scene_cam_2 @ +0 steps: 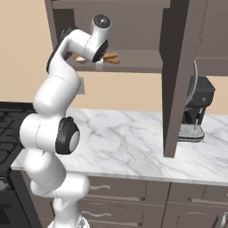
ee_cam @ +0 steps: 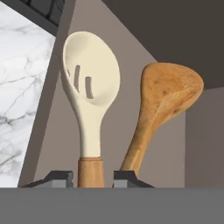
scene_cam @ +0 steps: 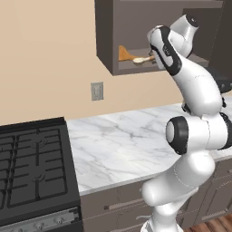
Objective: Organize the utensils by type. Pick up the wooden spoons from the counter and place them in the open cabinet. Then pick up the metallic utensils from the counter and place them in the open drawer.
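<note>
Overhead, open cabinet (scene_cam: 136, 68), grey-brown, mounted on beige wall above the table (scene_cam: 118, 145); door (scene_cam_2: 176, 80) swung out toward the base.

Item: pale-bowled wooden spoon (ee_cam: 89, 105). Slotted cream bowl, orange-brown handle. Lying flat on cabinet shelf, bowl pointing away from the hand. Handle end sitting between the two dark fingertips (ee_cam: 59, 178), small gaps visible either side; contact cannot be told.

Item: all-wood spoon (ee_cam: 164, 105). Orange-brown throughout, broad bowl. Lying on same shelf just beside the first, angled so the two handles converge near the hand. Handle end passing behind the other fingertip.

Item: hand (ee_cam: 92, 179). Inside cabinet mouth at shelf level, partly open, jaws standing a little wider than the pale spoon's handle. Firm hold not evident.

Item: arm (scene_cam: 190, 122). White with dark joints, raised high from base, wrist reaching into cabinet.

Item: table. White marble with grey veins, over grey-brown drawer fronts.

Item: gas hob (scene_cam: 31, 167). Black, at the table's left end.

Item: wall socket (scene_cam: 97, 91). Grey, below cabinet.

Item: coffee machine (scene_cam_2: 198, 111). Dark, on the table behind the cabinet door.
</note>
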Controlling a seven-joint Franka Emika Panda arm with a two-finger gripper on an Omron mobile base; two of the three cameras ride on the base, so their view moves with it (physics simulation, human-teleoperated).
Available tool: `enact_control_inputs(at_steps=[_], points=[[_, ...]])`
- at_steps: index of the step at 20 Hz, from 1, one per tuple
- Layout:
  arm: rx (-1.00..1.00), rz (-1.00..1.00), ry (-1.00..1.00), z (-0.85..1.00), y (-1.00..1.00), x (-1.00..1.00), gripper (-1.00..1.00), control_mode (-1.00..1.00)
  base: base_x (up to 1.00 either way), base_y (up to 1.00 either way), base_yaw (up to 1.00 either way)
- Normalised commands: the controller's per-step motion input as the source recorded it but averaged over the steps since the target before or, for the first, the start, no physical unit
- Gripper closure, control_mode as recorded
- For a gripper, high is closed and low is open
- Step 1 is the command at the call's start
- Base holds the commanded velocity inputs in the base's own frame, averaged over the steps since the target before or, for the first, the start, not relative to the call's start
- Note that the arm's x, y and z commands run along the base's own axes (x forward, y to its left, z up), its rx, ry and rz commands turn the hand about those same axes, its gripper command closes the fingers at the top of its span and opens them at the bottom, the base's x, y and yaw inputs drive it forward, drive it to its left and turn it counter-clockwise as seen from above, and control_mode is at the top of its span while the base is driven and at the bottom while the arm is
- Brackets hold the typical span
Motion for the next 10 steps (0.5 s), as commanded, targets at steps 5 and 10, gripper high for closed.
enact_control_inputs(at_steps=[5, 10], points=[[-0.01, 0.06, 0.00, 0.00, 0.01, 0.08, 1.00, -1.00, 0.00, 0.00, 0.00], [-0.01, 0.06, -0.01, 0.00, 0.02, 0.06, 1.00, -1.00, 0.00, 0.00, 0.00]])
